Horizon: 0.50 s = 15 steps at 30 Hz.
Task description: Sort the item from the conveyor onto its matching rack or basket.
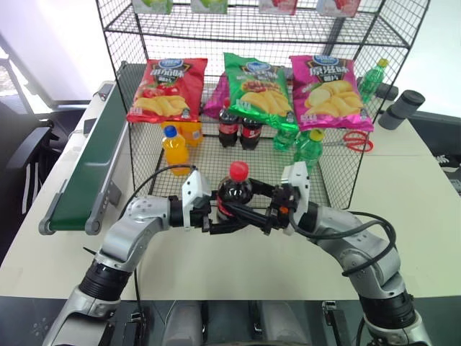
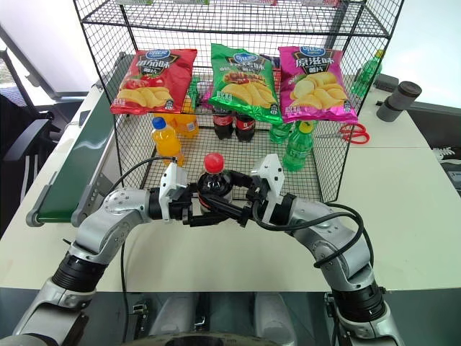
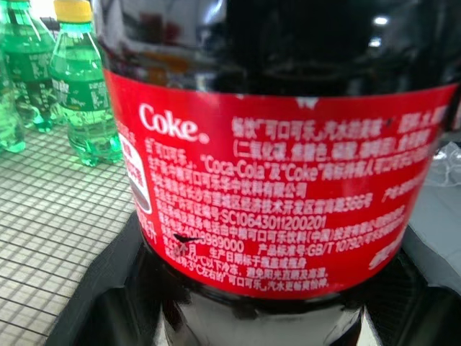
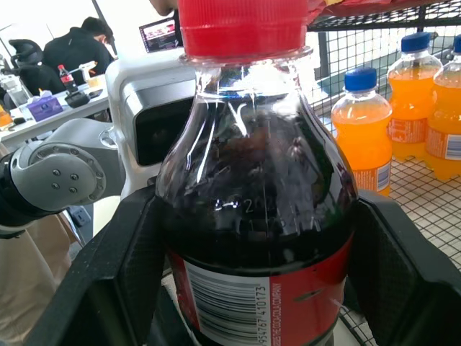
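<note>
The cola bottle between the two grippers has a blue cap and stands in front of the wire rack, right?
Not quite: the cola bottle has a red cap, not blue, as the right wrist view shows plainly. The rest holds: it stands upright between the left gripper and right gripper, in front of the rack.

My two arms are bent inward in front of me, forearms level, so the claws meet nose to nose. My right claw (image 1: 268,213) points toward my left and is closed on the cola bottle (image 1: 235,189); its black fingers (image 4: 389,259) press the bottle's sides just above the label. My left claw (image 1: 216,215) points toward my right, its fingers spread wide on either side of the same bottle, low by the label.
</note>
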Tool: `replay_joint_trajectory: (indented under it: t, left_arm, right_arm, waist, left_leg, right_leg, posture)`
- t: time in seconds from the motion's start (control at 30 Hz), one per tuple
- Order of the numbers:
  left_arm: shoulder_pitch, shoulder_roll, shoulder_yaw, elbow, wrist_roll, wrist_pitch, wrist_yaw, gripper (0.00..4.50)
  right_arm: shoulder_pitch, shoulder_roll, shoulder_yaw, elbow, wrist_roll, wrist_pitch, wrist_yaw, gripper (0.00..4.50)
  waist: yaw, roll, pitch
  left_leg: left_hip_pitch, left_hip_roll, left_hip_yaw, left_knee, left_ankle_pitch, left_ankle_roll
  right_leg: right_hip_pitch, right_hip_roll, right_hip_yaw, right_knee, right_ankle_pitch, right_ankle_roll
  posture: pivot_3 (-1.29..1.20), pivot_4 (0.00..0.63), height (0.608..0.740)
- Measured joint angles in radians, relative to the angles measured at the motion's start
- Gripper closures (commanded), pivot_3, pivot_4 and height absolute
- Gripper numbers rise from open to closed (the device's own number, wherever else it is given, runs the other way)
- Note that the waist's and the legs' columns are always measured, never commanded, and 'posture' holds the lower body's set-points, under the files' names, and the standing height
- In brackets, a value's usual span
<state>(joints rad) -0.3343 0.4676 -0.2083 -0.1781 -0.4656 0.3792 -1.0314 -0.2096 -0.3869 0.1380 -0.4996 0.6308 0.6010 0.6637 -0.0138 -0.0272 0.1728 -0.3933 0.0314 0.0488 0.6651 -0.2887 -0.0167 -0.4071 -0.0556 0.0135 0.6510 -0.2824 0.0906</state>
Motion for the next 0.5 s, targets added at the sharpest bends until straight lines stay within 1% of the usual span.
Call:
replay_joint_trajectory:
  t: [0.1, 0.23, 0.27, 0.37, 0.43, 0.5]
  left_arm:
    - [0.020, 0.010, 0.021, -0.001, 0.033, -0.023, 0.037, 0.05]
    - [0.091, 0.024, 0.089, 0.020, 0.062, -0.069, 0.095, 0.05]
    - [0.109, 0.018, 0.111, 0.031, 0.068, -0.090, 0.120, 0.05]
    - [0.173, -0.047, 0.199, 0.062, 0.092, -0.180, 0.229, 0.05]
    - [0.210, -0.077, 0.227, 0.062, 0.100, -0.233, 0.270, 0.05]
    - [0.236, -0.080, 0.229, 0.062, 0.113, -0.261, 0.284, 0.05]
  right_arm:
    - [-0.003, 0.023, 0.004, 0.038, -0.051, -0.048, -0.021, 1.54]
    - [-0.023, 0.067, -0.008, 0.146, -0.150, -0.156, -0.079, 1.54]
    - [-0.028, 0.085, -0.014, 0.178, -0.172, -0.186, -0.092, 1.54]
    - [-0.057, 0.166, -0.029, 0.339, -0.263, -0.329, -0.154, 1.54]
    - [-0.091, 0.213, -0.032, 0.463, -0.325, -0.422, -0.200, 1.54]
    - [-0.121, 0.238, -0.035, 0.562, -0.375, -0.490, -0.234, 1.54]
  waist:
    - [-0.001, 0.000, 0.000]
    - [-0.001, 0.000, 0.000]
    - [0.000, 0.000, 0.000]
    - [-0.002, 0.000, 0.000]
    - [-0.003, 0.000, 0.000]
    - [-0.002, 0.000, 0.000]
  left_leg:
    - [0.000, 0.000, 0.000, 0.000, 0.000, 0.000]
    - [0.000, 0.000, 0.000, 0.000, 0.000, 0.000]
    - [0.000, 0.000, 0.000, 0.000, 0.000, 0.000]
    - [0.000, 0.000, 0.001, 0.000, 0.000, 0.000]
    - [0.000, 0.000, 0.001, 0.000, 0.000, 0.000]
    - [0.000, 0.000, 0.001, 0.000, 0.000, 0.000]
  right_leg:
    - [0.000, 0.000, 0.000, 0.000, 0.000, 0.000]
    - [0.000, 0.000, 0.000, 0.000, 0.000, 0.000]
    - [0.000, 0.000, 0.000, 0.000, 0.000, 0.000]
    - [0.000, -0.001, 0.000, 0.000, 0.000, 0.000]
    - [0.000, -0.002, 0.001, 0.001, 0.000, 0.000]
    - [-0.001, -0.002, 0.001, 0.001, 0.000, 0.000]
  posture:
    - [0.00, 0.150, 0.740]
    - [0.00, 0.150, 0.740]
    - [0.00, 0.150, 0.740]
    - [0.00, 0.150, 0.740]
    - [0.00, 0.150, 0.740]
    - [0.00, 0.150, 0.740]
